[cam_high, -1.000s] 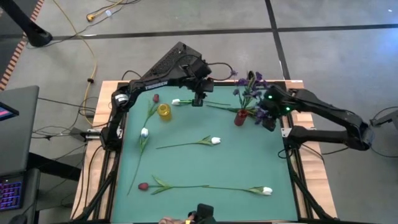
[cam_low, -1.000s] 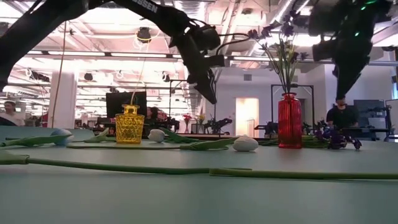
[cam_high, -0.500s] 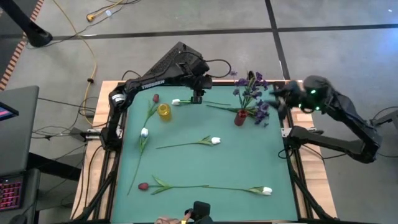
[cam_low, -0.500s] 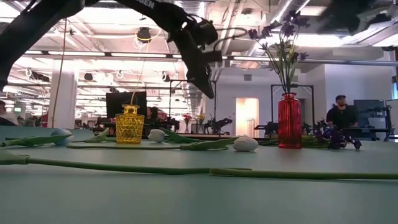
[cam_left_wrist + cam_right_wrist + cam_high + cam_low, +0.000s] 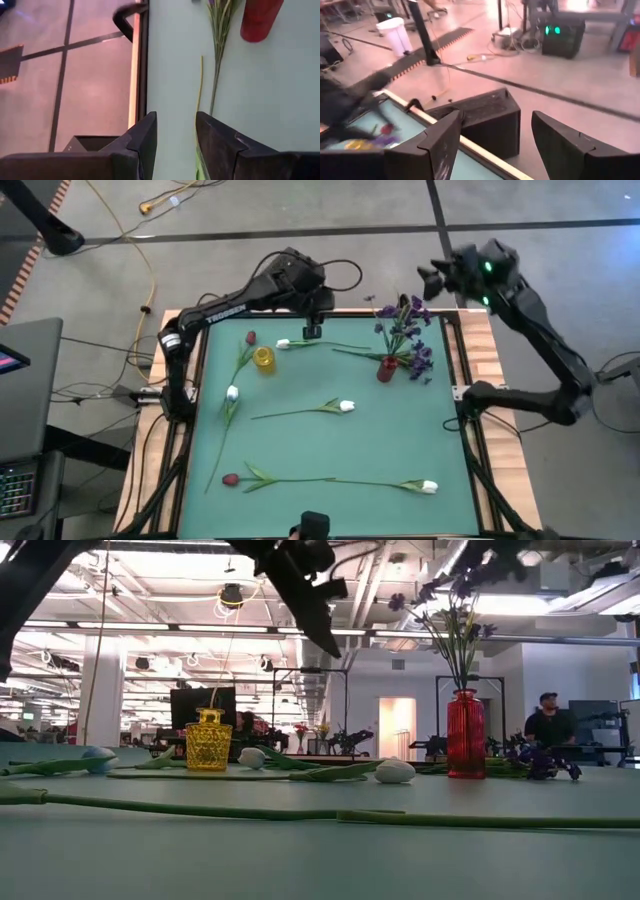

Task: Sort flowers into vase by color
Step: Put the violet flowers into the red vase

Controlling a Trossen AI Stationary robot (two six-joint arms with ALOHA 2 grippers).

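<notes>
The teal green table mat (image 5: 340,445) carries all the loose flowers. On it stand the red glass vase (image 5: 386,368), which already holds the bushy purple spray (image 5: 402,318), and the small yellow glass vase (image 5: 264,359) near the far left part.

The left arm reaches over the far edge of the mat, and its left gripper (image 5: 312,331) hangs above the table, close to the white tulip with a thin green stem (image 5: 284,343). In the left wrist view its fingers stand a little apart with nothing between them. The tulip's white head lies just beside the gripper, toward the yellow vase, and its stem runs along the far edge toward the red vase, so the long axis lies across the table from side to side. The left arm is clearly the nearer one.

The right gripper (image 5: 432,278) is lifted high, beyond the far right corner of the table, partly open and empty.

Other white tulips lie at the middle (image 5: 346,406) and at the near edge (image 5: 428,487); dark red tulips lie at the far left (image 5: 250,338) and the near left (image 5: 230,479).

I judge that the left gripper must come down on the stem just beside the head, with its fingers across the stem.
</notes>
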